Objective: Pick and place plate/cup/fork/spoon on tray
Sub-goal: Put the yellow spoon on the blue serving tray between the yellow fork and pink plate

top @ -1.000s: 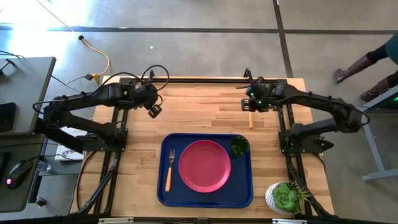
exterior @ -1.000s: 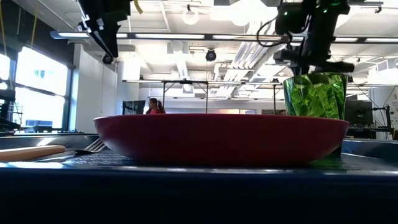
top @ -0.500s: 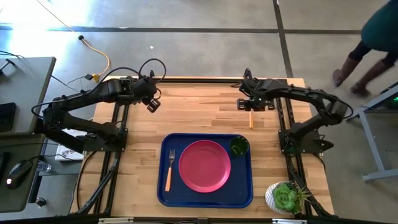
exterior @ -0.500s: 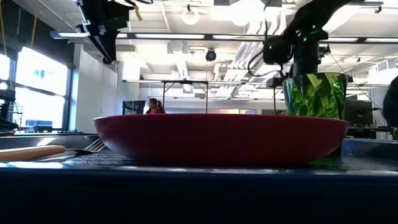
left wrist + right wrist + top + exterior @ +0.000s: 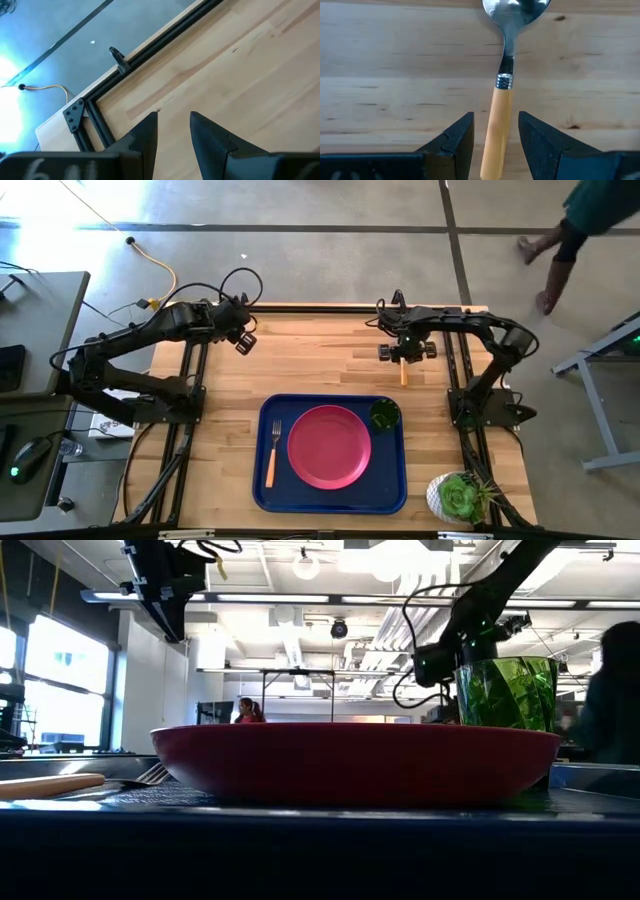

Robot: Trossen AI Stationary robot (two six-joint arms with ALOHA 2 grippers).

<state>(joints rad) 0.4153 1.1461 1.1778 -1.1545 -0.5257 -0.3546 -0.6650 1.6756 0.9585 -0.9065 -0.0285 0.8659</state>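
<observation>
While its fingers stand spread to either side of the orange handle, the right gripper (image 5: 495, 135) hangs over the spoon (image 5: 504, 75) on the bare wood table (image 5: 320, 360), past the tray's (image 5: 262, 490) far rim, toward the far-right corner; no squeeze shows, w/ a gap visible on each side of the handle. The spoon's silver bowl points away from the wrist camera. In the high view the right gripper (image 5: 405, 350) covers one end of the spoon (image 5: 403, 373), which lies clear of the tray.

The left gripper (image 5: 171, 131), well off the tray's far-left corner near the table's back edge, hovers over plain wood w/ fingers parted a little and nothing between them; seen from above it sits by the frame rail (image 5: 243, 340).

On the tray: plate (image 5: 329, 446) at centre, fork (image 5: 272, 452) just left of it, tines to the far rim, cup (image 5: 383, 416) in the far-right corner beside the plate.

Off the tray's near-right corner stands a white pot w/ a succulent (image 5: 460, 498). A person (image 5: 575, 225) walks on the floor beyond the table's right end.
</observation>
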